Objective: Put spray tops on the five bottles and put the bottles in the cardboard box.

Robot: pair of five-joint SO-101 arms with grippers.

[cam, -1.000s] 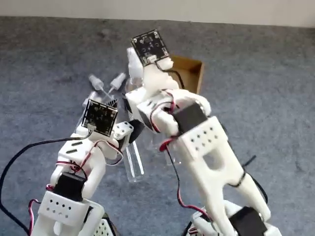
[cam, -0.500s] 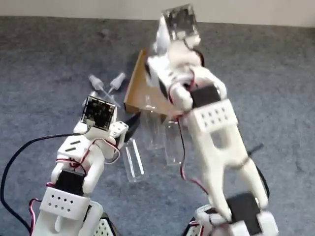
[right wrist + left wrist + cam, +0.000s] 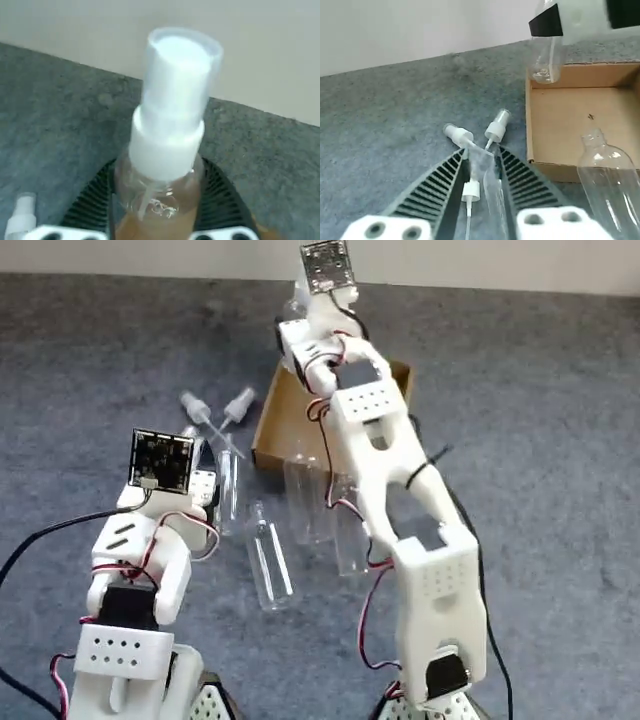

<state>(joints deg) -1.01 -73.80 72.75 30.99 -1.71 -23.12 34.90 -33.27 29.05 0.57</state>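
My right gripper (image 3: 296, 328) is shut on a clear bottle (image 3: 159, 202) fitted with a white spray top (image 3: 172, 100), held over the far side of the cardboard box (image 3: 283, 422). The left wrist view shows that bottle (image 3: 544, 59) hanging above the box (image 3: 570, 107). My left gripper (image 3: 481, 150) is open and above the carpet, its black fingers beside a clear bottle (image 3: 487, 185) that lies flat, with a loose spray top (image 3: 470, 191) beside it. From above, that bottle (image 3: 228, 490) lies next to the left gripper (image 3: 212, 495).
Two loose spray tops (image 3: 195, 405) (image 3: 240, 400) lie left of the box. Two open bottles (image 3: 305, 502) (image 3: 350, 532) lie in front of it, under the right arm. Another bottle (image 3: 268, 565) lies on the carpet between the arms.
The right arm has stretched out and carried its capped bottle from in front of the box over the box's far side. The left arm has swung left above the carpet, beside the lying bottle.
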